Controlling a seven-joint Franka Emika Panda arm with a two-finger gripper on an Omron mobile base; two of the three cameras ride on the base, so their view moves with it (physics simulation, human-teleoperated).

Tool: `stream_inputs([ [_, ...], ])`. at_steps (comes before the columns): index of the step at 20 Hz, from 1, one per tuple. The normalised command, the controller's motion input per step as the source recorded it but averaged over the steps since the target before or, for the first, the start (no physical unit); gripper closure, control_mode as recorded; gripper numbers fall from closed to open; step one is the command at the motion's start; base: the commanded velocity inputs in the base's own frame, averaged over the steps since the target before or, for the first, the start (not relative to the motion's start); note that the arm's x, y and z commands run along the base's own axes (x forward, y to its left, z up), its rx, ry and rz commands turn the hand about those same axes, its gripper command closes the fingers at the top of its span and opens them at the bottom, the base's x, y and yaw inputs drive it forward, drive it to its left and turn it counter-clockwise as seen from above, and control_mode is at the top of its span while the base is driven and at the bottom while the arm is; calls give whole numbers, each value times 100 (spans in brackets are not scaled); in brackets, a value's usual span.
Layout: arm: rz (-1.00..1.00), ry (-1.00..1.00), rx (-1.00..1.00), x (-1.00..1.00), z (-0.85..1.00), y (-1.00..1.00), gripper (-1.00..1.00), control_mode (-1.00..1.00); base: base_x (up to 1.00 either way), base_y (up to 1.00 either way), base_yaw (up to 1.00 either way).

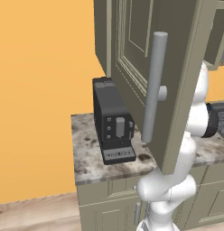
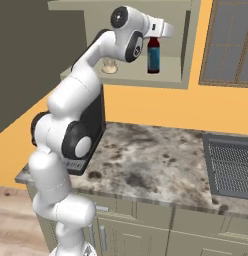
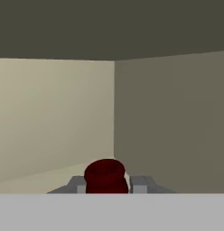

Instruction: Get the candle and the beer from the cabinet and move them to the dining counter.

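The claw (image 3: pixel 105 182) is reaching into the open cabinet (image 2: pixel 183 45) and its two fingers are pressing together on the neck of the beer (image 2: pixel 153 56), just under the red cap, with one finger showing at each side of the cap in the hand view. The bottle is standing upright on the cabinet shelf, its long axis vertical, hanging directly below the claw, so I judge the coming move must bring it out toward the open front. The candle (image 2: pixel 109 66) is sitting on the same shelf, apart from the bottle, on the arm's side.

The tool (image 3: pixel 106 184) hides the beer's (image 2: pixel 153 57) neck.
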Motion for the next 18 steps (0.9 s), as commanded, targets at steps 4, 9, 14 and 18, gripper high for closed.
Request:
stream_inputs([
  [4,0,-2,0,-83,-21,0,100,-100,0,0,0],
  [9,0,-2,0,-100,-6,1,100,-100,0,0,0],
  [14,1,-2,0,-100,-3,20,100,-100,0,0,0],
  [18,8,0,0,-100,-19,39,100,-100,0,0,0],
])
